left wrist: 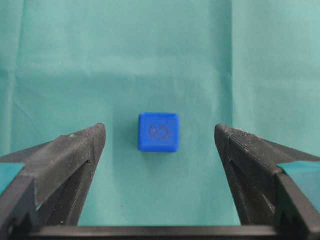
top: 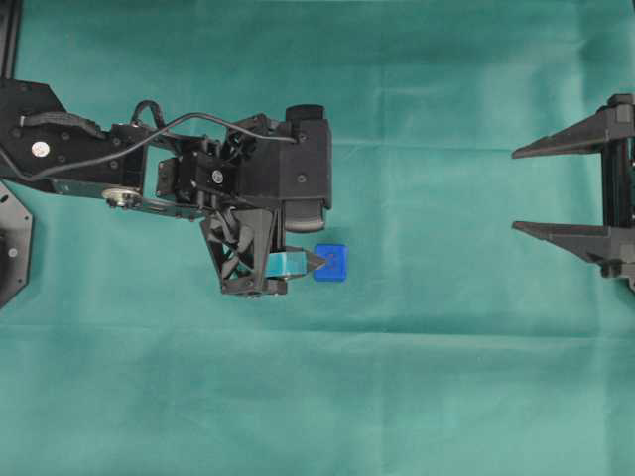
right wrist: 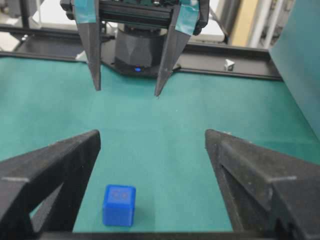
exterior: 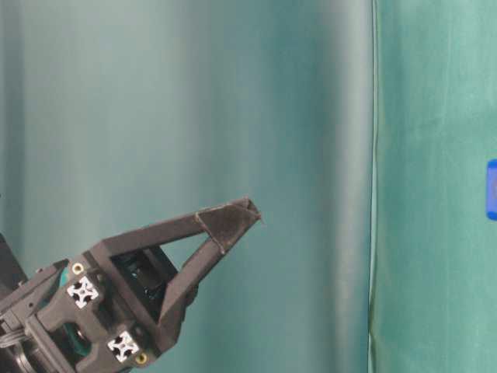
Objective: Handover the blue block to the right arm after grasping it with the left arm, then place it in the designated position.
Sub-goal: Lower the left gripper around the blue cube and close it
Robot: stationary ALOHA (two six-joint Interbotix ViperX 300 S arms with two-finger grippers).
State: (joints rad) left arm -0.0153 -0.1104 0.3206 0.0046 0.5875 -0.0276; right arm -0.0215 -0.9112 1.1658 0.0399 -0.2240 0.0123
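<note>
The blue block (left wrist: 158, 132) sits alone mid-cloth, well in from every edge, beneath the left gripper (left wrist: 160, 142) – jaws apart, empty – and looks light, rigid, smooth-sided: best pinched across two opposite flat faces, squarely

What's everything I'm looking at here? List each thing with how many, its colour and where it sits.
blue block: one, bright blue, lying on the cloth, in line with the gap between the left gripper's fingers, not held.
cloth: one, green, covering the table; more green cloth hangs behind.
frame: black rails along the table's far edge, seen from the right wrist view.
left gripper: one, black with teal bands, open, pointing down above the block.
right gripper: one, plain black, open, at the right edge of the overhead view, far from the block.
</note>
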